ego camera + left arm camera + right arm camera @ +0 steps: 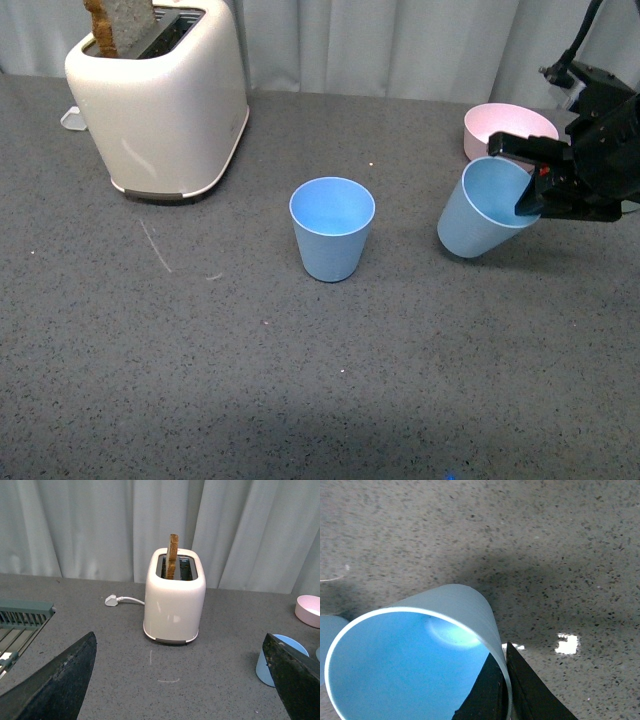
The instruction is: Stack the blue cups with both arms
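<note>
One blue cup point(332, 227) stands upright and empty in the middle of the grey table; it also shows at the edge of the left wrist view point(272, 660). My right gripper point(530, 190) is shut on the rim of the second blue cup point(478, 210), which hangs tilted just above the table, to the right of the first cup. In the right wrist view the fingers pinch this cup's wall point(445, 645), one inside and one outside. My left gripper point(185, 680) is open and empty, well above the table, facing the toaster; it is out of the front view.
A white toaster point(160, 95) with a slice of bread stands at the back left, its plug point(112, 600) lying to its left. A pink bowl point(505, 128) sits at the back right behind the held cup. A grey-green rack point(20, 625) lies at the left.
</note>
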Robot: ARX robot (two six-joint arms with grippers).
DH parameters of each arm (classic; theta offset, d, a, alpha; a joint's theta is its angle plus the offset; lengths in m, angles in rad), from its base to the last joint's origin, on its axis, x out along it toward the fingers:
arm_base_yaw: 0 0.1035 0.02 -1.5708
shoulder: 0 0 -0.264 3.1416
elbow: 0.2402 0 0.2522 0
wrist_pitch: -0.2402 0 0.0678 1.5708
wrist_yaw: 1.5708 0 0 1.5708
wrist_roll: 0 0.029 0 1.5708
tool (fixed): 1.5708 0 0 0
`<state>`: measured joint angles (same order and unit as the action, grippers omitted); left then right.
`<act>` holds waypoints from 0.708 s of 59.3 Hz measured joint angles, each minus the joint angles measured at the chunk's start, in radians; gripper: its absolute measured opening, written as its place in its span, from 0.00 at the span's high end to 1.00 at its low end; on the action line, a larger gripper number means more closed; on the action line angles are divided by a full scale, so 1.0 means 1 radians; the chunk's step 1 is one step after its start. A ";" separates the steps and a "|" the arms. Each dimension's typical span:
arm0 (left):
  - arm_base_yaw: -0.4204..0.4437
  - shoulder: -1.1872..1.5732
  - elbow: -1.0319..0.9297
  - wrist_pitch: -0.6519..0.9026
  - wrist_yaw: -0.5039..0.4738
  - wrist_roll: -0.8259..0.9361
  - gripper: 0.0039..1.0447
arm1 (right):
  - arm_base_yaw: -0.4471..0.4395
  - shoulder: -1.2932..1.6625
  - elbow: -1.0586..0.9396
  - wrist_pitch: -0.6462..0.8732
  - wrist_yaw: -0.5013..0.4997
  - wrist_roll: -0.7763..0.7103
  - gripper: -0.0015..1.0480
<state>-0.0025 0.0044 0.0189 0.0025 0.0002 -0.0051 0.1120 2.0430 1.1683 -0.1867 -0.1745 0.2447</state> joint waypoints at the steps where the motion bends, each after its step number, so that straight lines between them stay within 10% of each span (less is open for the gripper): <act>1: 0.000 0.000 0.000 0.000 0.000 0.000 0.06 | 0.002 -0.010 0.000 -0.005 -0.011 0.003 0.99; 42: 0.000 0.000 0.000 0.000 0.000 0.000 0.06 | 0.260 -0.087 0.130 -0.084 -0.106 0.084 0.99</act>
<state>-0.0025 0.0044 0.0189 0.0025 0.0002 -0.0051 0.3717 1.9556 1.2980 -0.2703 -0.2806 0.3283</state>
